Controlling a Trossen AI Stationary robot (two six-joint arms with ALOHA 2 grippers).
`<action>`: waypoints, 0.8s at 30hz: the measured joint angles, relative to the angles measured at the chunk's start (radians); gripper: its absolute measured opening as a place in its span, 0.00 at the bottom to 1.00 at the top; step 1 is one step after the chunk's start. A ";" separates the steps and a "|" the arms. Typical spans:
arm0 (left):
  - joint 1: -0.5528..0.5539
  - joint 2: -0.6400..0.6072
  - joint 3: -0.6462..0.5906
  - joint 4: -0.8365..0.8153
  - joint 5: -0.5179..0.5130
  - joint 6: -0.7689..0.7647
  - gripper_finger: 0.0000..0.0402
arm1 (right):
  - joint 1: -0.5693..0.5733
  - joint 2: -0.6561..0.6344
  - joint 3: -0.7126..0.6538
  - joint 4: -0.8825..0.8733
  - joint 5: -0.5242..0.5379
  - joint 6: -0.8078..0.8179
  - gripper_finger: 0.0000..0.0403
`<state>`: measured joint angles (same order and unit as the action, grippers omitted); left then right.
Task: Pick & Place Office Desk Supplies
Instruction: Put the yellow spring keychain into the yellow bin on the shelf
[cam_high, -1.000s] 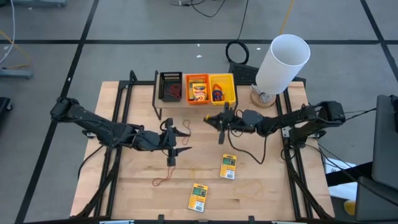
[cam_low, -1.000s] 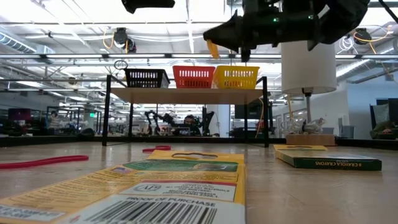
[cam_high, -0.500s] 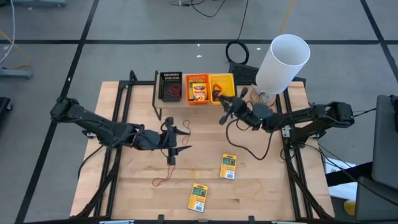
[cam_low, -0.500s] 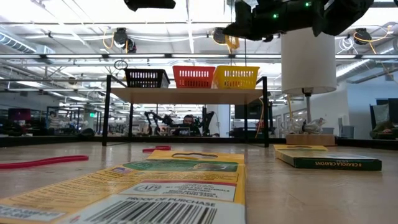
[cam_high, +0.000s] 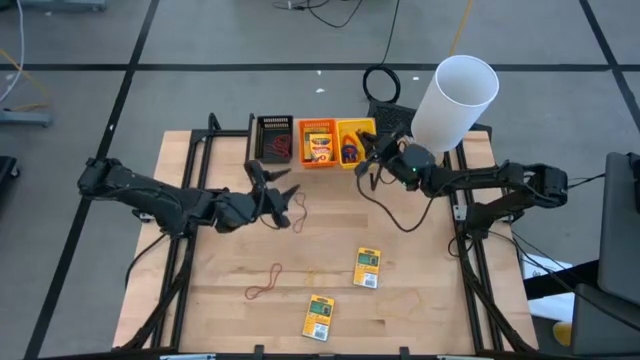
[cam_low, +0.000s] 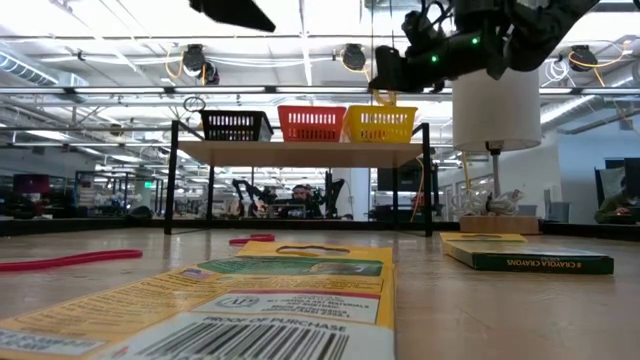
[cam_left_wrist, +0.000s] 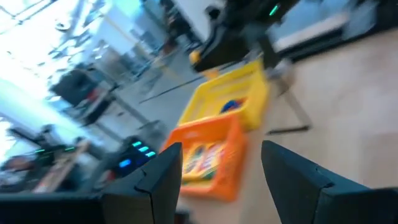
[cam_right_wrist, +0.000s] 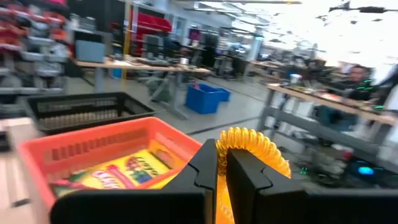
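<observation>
Step in hand, as judged: drop a band into the yellow bin. R gripper hangs with its tips over that bin's right side, fingers pinched shut on the band. To do well: carry fwd til fully over the bin's opening, lower a bit, then release; w/ a springy loop, could snag on the rim or a finger otherwise. Keep clear of the white cylinder just beside the arm.

L gripper over the table centre-left, near a dark loop, fingers part open, nothing between.

Band held: orange-yellow, thin, bunched into a ridged curl above the fingertips. Packs: two flat yellow ones w/ green labels on the table, one mid-right, one near the front edge; another in the orange bin. Red-brown loop lies loose front-left.
</observation>
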<state>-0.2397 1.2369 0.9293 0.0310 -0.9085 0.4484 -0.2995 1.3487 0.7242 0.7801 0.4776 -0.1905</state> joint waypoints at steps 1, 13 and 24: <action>0.005 -0.001 -0.001 -0.001 -0.017 0.023 0.52 | -0.010 0.000 0.000 -0.001 -0.026 0.015 0.03; 0.076 -0.003 0.000 -0.003 -0.036 0.077 0.52 | -0.048 0.000 0.000 -0.031 -0.117 0.047 0.26; 0.085 -0.003 0.000 -0.005 -0.036 0.062 0.52 | -0.048 0.000 0.000 -0.064 -0.114 0.088 0.61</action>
<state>-0.1547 1.2339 0.9291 0.0257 -0.9443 0.5106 -0.3477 1.3487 0.7242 0.7158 0.3632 -0.1021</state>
